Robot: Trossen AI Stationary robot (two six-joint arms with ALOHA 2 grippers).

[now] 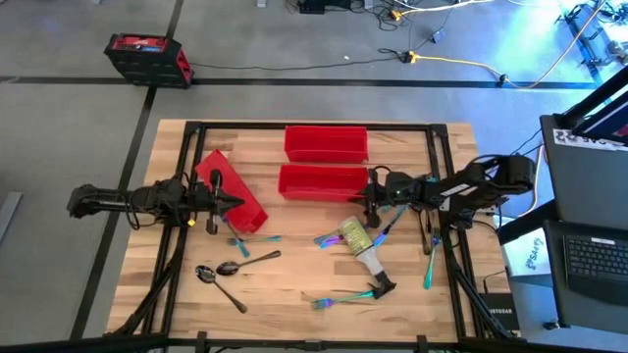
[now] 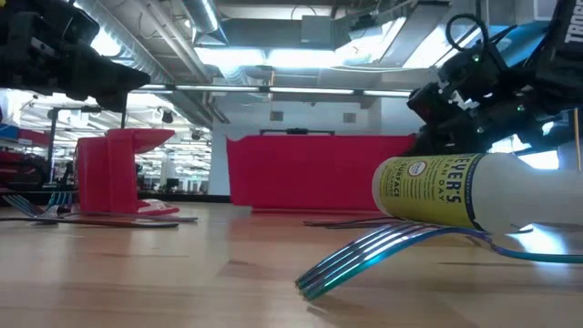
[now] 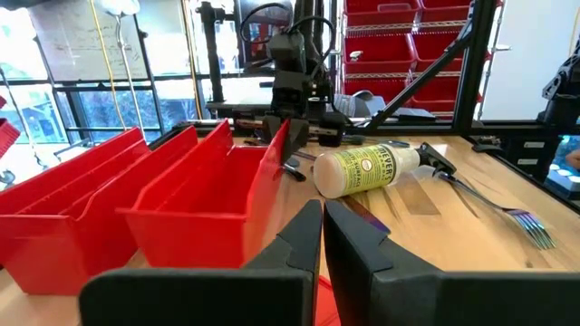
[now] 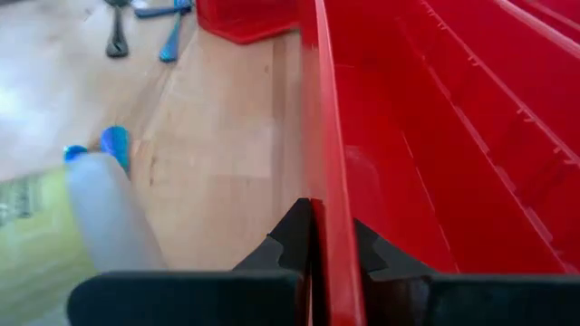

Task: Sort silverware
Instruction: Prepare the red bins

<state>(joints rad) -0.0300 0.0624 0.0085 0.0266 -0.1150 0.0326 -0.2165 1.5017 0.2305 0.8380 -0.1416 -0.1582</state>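
Note:
The silverware lies loose on the wooden table. Two dark spoons (image 1: pixel 208 275) lie at the near left. Iridescent forks (image 1: pixel 329 238) lie near the front (image 1: pixel 339 299) and beside the bottle, and a blue piece (image 1: pixel 429 267) lies at the right. A fork's tines (image 2: pixel 364 255) show close in the low view. My left gripper (image 1: pixel 238 202) (image 3: pixel 323 226) is shut and level over a slanted red bin (image 1: pixel 250 211) at the left. My right gripper (image 1: pixel 370 199) (image 4: pixel 313 217) is shut, slanting down at the right end of the middle red bin (image 1: pixel 324 181). My right gripper sits right at the rim of the middle bin's near long wall (image 4: pixel 317 136), at the bin's right end, pointing along the wall from the table's right. The red wall shows between the dark fingers, and I cannot tell whether they touch it.
A third red bin (image 1: pixel 326 142) stands at the far middle. A clear spray bottle with a yellow label (image 1: pixel 360 243) (image 2: pixel 455 191) lies on its side just near of the right gripper. Black frame rails (image 1: pixel 437 147) run along the table's sides. Bare wood shows at the near middle.

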